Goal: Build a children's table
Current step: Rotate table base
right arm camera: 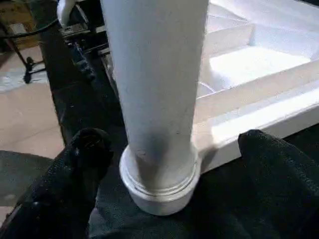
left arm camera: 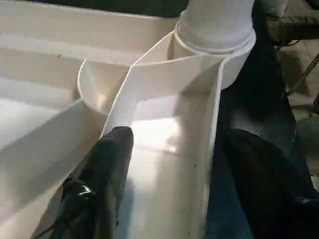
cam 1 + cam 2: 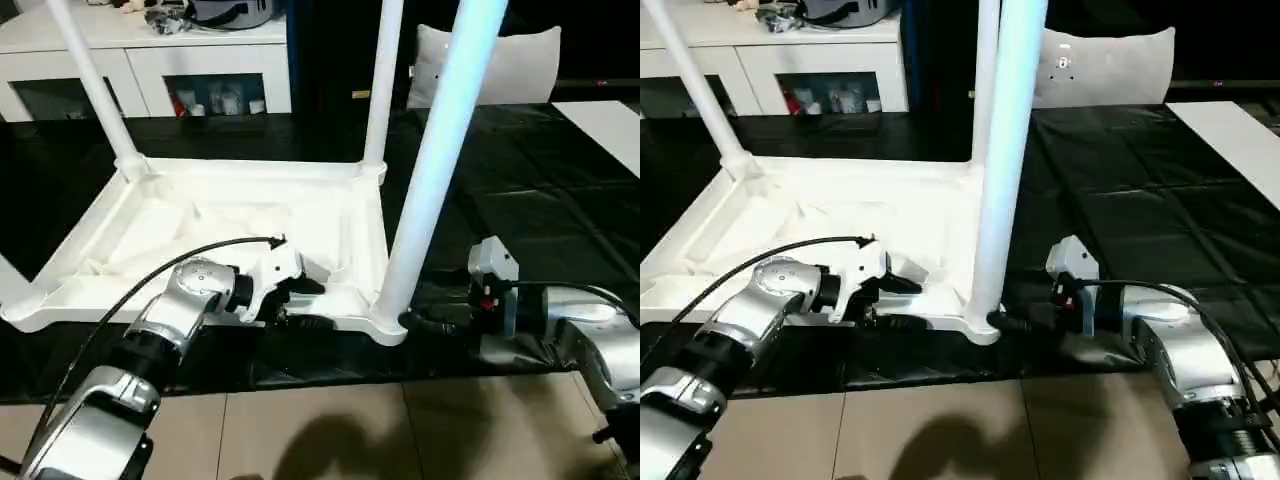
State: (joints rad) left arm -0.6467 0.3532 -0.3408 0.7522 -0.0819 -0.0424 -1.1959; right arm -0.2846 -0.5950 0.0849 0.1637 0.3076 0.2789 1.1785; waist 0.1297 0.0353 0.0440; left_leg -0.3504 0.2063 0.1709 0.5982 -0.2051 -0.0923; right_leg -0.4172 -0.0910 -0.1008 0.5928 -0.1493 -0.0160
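The children's table lies upside down on a black mat, its ribbed white top facing up. Four white legs stand upright in corner sockets: far left, far right, near left and near right. My left gripper is open and straddles the top's near rim: one finger lies inside the channel, the other on the mat outside. My right gripper is open around the base of the near right leg, both fingers a little apart from it, just above the socket collar.
A white low cabinet with glass doors stands behind the table. At the back right a white pillow leans, with a white board beside the mat. Tiled floor runs along the near side. A black cable arcs over my left forearm.
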